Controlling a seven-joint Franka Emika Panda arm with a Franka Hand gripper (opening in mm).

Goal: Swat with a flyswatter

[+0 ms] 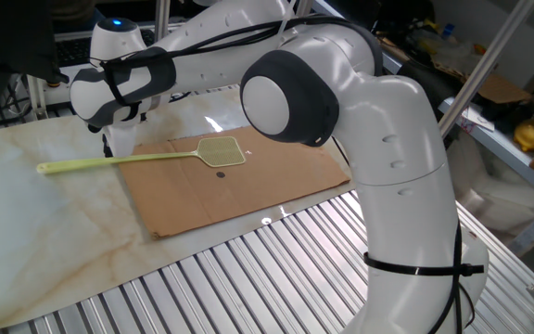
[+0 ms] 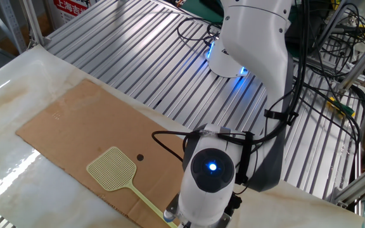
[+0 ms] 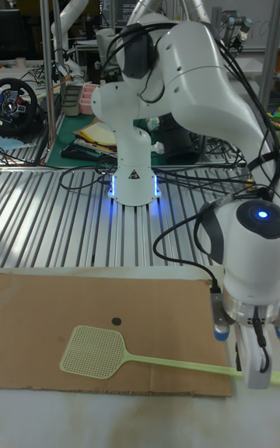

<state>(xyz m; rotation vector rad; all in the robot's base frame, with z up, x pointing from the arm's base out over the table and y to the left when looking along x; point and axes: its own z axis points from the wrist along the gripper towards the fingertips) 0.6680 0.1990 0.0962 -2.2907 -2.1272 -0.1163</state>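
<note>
The pale yellow-green flyswatter [image 1: 221, 150] [image 2: 111, 168] [image 3: 93, 350] lies flat, its mesh head on the brown cardboard sheet [image 1: 239, 190] [image 2: 75, 126] [image 3: 117, 292] and its long handle running off the sheet's edge onto the marble top. A small black dot [image 1: 220, 173] [image 3: 116, 321] sits on the cardboard just beside the head. My gripper [image 1: 108, 148] [image 3: 255, 370] points straight down at the handle's middle, near the cardboard edge. The fingers stand at the handle, and they are shut.
The marble tabletop [image 1: 35, 223] meets a ribbed metal surface [image 1: 248, 278] [image 2: 138, 57]. My arm's base [image 3: 132, 183] stands on it behind the cardboard, with cables [image 2: 334, 95] around it. Shelves and clutter [image 1: 527, 130] stand off to the side.
</note>
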